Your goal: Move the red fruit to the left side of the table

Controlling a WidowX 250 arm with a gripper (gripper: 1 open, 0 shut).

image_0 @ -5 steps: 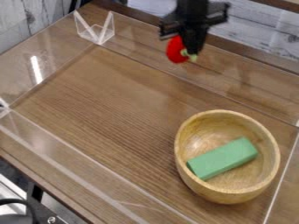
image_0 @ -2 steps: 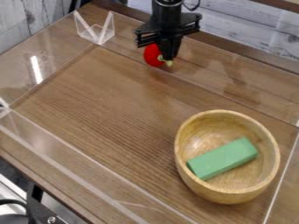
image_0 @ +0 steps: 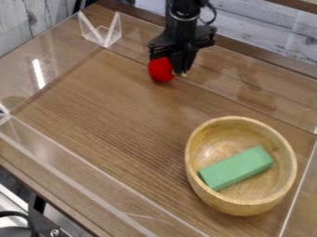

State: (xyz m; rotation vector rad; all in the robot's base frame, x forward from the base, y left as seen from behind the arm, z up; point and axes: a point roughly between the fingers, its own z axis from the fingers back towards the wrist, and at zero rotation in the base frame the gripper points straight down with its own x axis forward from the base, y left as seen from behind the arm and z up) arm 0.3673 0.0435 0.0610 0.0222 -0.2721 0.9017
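Note:
The red fruit (image_0: 161, 69), a small bright red strawberry, sits at the far middle of the wood-grain table (image_0: 111, 120). My black gripper (image_0: 181, 63) comes down from above and stands right over the fruit's right side, its fingertips touching or nearly touching it. The fruit looks low against the tabletop. From this angle the dark fingers blend together, so their gap is not readable and I cannot tell if they still hold the fruit.
A wooden bowl (image_0: 206, 138) at the front right holds a green rectangular block (image_0: 236, 168). Low clear acrylic walls (image_0: 99, 30) edge the table, with a folded corner at the far left. Bare wood stretches across the left and middle.
The gripper has carried the red fruit leftward along the far side and lowered it toward the tabletop. The bowl and green block have not moved.

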